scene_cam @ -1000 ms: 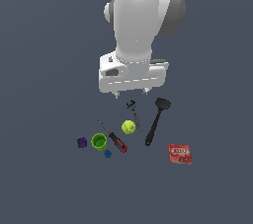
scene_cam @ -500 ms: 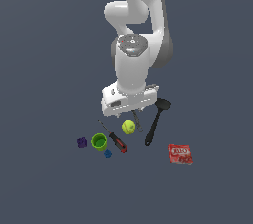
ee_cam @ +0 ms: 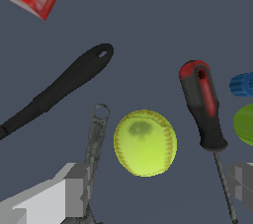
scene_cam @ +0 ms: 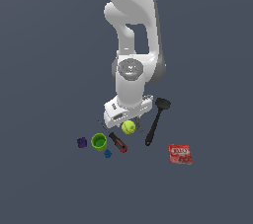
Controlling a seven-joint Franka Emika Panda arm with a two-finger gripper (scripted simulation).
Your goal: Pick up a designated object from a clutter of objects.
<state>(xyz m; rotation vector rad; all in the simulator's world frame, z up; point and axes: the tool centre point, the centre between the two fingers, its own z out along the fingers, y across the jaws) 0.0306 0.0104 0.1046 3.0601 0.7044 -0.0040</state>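
The claw (ee_cam: pixel 150 188) is dropping closer over the softball (ee_cam: pixel 145 142), jaws wide; wrench (ee_cam: pixel 95 134) and screwdriver (ee_cam: pixel 202 104) are flanking the ball, leaving tight clearance.

A flat, dark slate-grey counter (scene_cam: pixel 44 30) fills the exterior view from edge to edge, with no seam, border or horizon to break it. Its tone is nearly uniform, matte and without texture. The light is soft and even, and only faint, diffuse shading lies on the surface. The wrist view shows the same plain grey-blue ground (ee_cam: pixel 148 16), smooth and unmarked.
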